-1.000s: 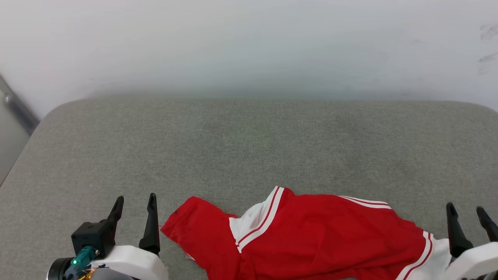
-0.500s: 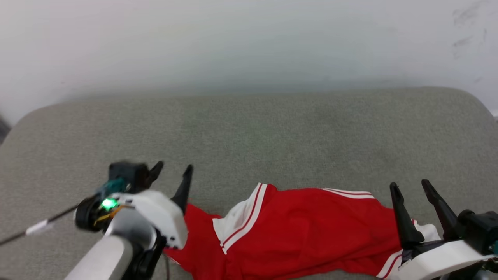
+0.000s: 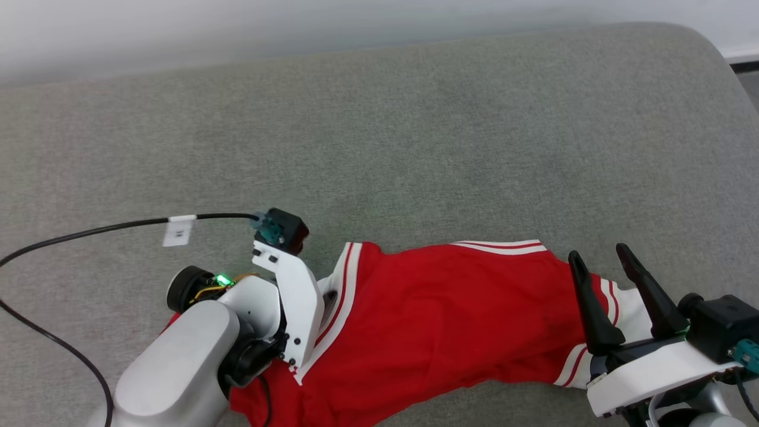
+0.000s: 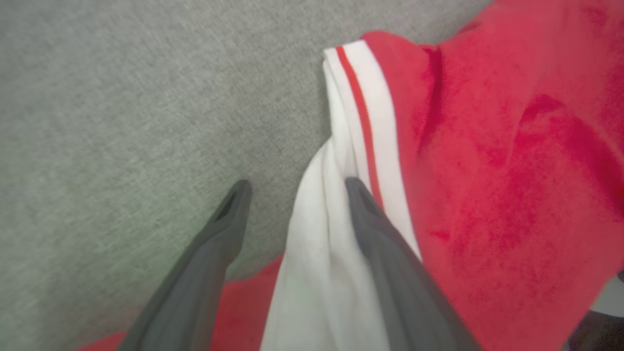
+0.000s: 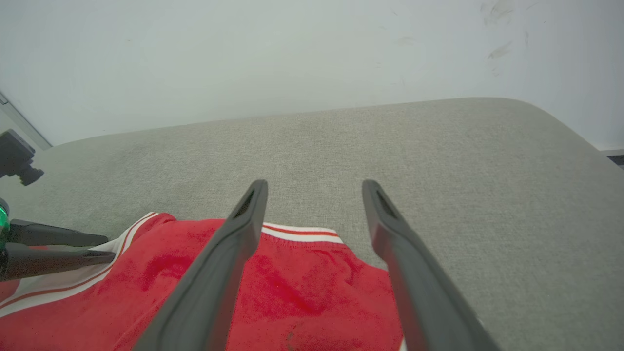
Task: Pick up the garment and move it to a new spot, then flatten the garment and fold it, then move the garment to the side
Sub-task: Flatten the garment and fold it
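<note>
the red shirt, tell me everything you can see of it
The garment is a bright red T-shirt of soft, knit-looking cloth with white sleeves edged in red-and-white stripes. It lies crumpled and creased, stretched sideways along the near part of the grey upholstered surface, not flat. The left gripper is open with a fold of one white sleeve between its fingers. The open right gripper hangs over the other sleeve end; contact there is unclear.

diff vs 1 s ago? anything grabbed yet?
Left gripper swung forward and down over the garment; its open fingers now straddle the white sleeve fold. Right gripper advanced over the other end, open. Nothing grasped. Head camera tipped down. Garment unmoved on the grey cushion.
</note>
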### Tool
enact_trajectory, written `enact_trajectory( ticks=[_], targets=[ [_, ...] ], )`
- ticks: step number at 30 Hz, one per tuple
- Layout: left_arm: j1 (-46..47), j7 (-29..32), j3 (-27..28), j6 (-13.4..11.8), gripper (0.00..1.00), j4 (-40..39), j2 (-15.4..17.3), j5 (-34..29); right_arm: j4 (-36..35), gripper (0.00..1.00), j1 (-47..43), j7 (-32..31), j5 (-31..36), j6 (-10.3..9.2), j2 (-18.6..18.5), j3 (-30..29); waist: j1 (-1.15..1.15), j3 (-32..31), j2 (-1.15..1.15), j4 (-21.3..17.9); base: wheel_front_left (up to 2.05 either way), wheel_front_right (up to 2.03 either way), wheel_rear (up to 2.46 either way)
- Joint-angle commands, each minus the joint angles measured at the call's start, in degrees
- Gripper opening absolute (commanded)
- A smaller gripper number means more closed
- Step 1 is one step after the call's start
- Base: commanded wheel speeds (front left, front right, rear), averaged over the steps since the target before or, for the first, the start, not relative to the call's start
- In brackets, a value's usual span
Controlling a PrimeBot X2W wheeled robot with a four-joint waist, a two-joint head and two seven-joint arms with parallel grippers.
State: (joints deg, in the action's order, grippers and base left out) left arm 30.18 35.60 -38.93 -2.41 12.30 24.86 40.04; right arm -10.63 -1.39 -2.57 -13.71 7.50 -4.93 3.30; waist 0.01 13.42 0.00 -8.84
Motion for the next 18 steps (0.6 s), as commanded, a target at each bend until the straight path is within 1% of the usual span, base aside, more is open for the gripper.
enact_trajectory(
  ticks=[1, 3, 4, 5, 6, 7, 9, 10, 14, 18],
  targets=[
    [0.98, 2.33, -1.34, 0.91, 1.00, 1.81, 0.32, -0.28, 0.55, 1.00, 0.51, 0.52, -0.44, -0.02, 0.39, 0.19, -0.01, 1.13, 0.00, -1.03, 0.00, 0.00, 0.00],
    [1.14, 5.16, -2.78, 1.54, 1.00, 4.07, 0.05, 0.18, 1.09, 1.00, 0.65, 0.51, -0.84, -0.02, 0.52, 0.25, -0.01, 1.30, 0.00, -1.14, 0.00, 0.00, 0.00],
    [1.06, 6.40, -3.41, 1.88, 0.64, 4.89, -0.17, 0.48, 1.19, 1.00, 0.80, 0.75, -1.04, -0.02, 0.61, 0.28, -0.01, 1.31, 0.00, -1.16, 0.00, 0.00, 0.00],
    [1.26, 6.98, -3.77, 2.26, 0.35, 5.38, -0.29, 0.44, 1.35, 1.00, 0.89, 0.96, -1.15, -0.02, 0.65, 0.33, -0.01, 1.25, 0.00, -1.18, 0.00, 0.00, 0.00],
    [1.26, 6.98, -3.77, 2.26, 0.35, 5.38, -0.29, 0.44, 1.35, 1.00, 0.89, 0.96, -1.15, -0.02, 0.65, 0.33, -0.01, 1.25, 0.00, -1.18, 0.00, 0.00, 0.00],
    [1.50, 6.91, -3.90, 2.36, 0.00, 5.70, -0.47, 0.26, 1.56, 1.00, 0.93, 1.02, -1.32, -0.02, 0.66, 0.29, -0.01, 1.16, 0.00, -1.18, 0.00, 0.00, 0.00],
    [2.31, 6.26, -4.14, 2.63, 0.00, 6.18, -0.69, -0.24, 1.82, 1.00, 1.04, 1.10, -1.37, -0.02, 0.74, -0.07, -0.01, 0.80, 0.00, -1.02, 0.00, 0.00, 0.00],
    [3.32, 4.26, -3.68, 2.14, 0.00, 5.93, -0.65, -1.53, 1.98, 1.00, 0.96, 1.04, -1.58, -0.02, 0.82, -0.24, -0.01, 0.56, 0.00, -0.92, 0.00, 0.00, 0.00],
    [6.53, -4.81, -0.87, -0.75, 0.00, 5.63, -0.46, -5.27, 2.11, 1.00, 0.46, 0.78, -1.68, -0.02, 1.00, -1.16, -0.01, -0.35, 0.00, -0.12, 0.00, 0.00, 0.00],
    [7.96, -11.12, 2.67, -4.20, 0.00, 6.56, 0.61, -6.68, 1.97, 1.00, 0.14, 0.44, -1.73, -0.02, 1.10, -1.93, -0.01, -0.82, 0.00, 0.63, 0.00, 0.00, 0.00]
  ],
)
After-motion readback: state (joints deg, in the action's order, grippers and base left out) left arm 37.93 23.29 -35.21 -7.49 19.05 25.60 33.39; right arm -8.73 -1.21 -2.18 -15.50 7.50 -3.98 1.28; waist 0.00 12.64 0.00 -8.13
